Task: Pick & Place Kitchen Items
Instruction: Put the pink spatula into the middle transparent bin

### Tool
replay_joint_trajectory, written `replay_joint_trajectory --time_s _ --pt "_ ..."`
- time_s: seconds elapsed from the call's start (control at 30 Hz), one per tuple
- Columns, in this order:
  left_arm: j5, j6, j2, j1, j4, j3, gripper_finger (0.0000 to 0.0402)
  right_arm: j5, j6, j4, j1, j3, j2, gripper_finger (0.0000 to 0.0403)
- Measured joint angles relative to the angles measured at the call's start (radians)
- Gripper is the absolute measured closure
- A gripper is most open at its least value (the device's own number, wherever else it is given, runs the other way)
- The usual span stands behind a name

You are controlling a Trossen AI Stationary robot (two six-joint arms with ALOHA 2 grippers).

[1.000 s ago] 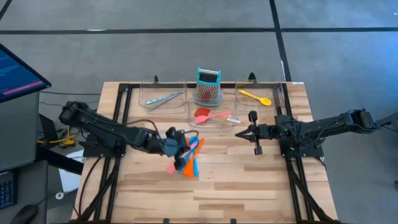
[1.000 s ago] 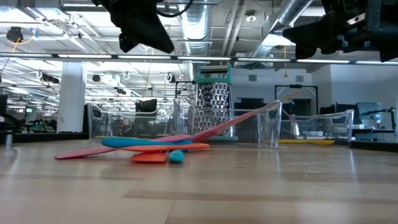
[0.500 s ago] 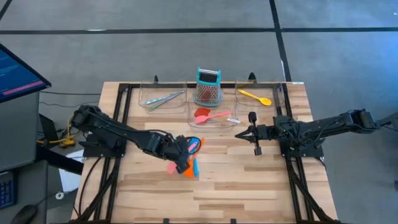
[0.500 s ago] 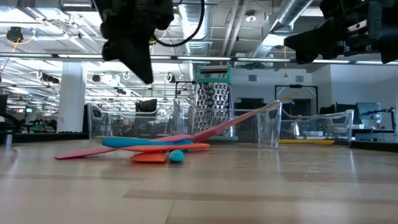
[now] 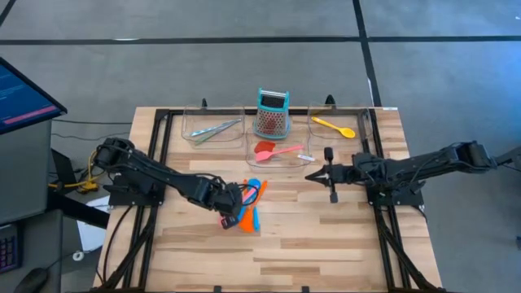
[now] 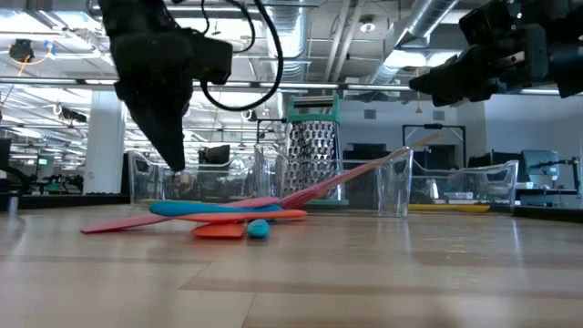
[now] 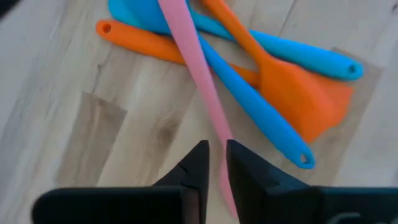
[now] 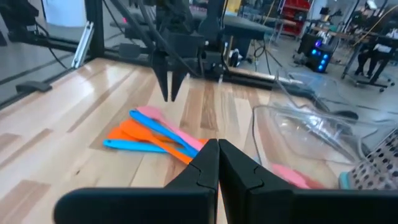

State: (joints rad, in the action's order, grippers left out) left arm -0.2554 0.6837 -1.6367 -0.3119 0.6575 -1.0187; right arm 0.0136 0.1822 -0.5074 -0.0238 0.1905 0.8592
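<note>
A pile of slim utensils (image 5: 249, 203) lies on the wooden table: two blue ones (image 7: 249, 106), two orange spatulas (image 7: 292, 93) and a pink one (image 7: 199, 68) crossing over them. My left gripper (image 7: 216, 152) hangs just above the pile's near-left end, pointing steeply down. Its fingers stand a narrow gap apart over the pink handle, and in the low view its tip (image 6: 176, 162) is clear of the pile (image 6: 228, 214). My right gripper (image 5: 310, 177) waits shut above the table's right half, pointing level toward the left.
Clear trays stand along the far edge. The left one holds metal tongs (image 5: 213, 130), the middle one red and pink utensils (image 5: 277, 151), the right one a yellow spoon (image 5: 334, 127). A teal-topped grater (image 5: 272, 114) stands behind them. Bare wood lies toward the near edge.
My left gripper has come down toward the pile and a little toward the near edge, tipping from a slant to point steeply down. The utensils have stayed where they lay.
</note>
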Motion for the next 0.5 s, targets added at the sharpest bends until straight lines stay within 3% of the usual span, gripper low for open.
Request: replay_joint_trajectory --time_s 0.33,0.5 --pt "0.037 0.013 0.000 0.038 -0.183 0.097 0.0272 0.000 0.000 -0.002 0.000 0.000 0.032 0.0402" --pt "0.072 0.120 0.000 0.069 -0.196 0.121 0.0247 0.000 0.000 -0.002 0.000 0.000 0.031 0.0402"
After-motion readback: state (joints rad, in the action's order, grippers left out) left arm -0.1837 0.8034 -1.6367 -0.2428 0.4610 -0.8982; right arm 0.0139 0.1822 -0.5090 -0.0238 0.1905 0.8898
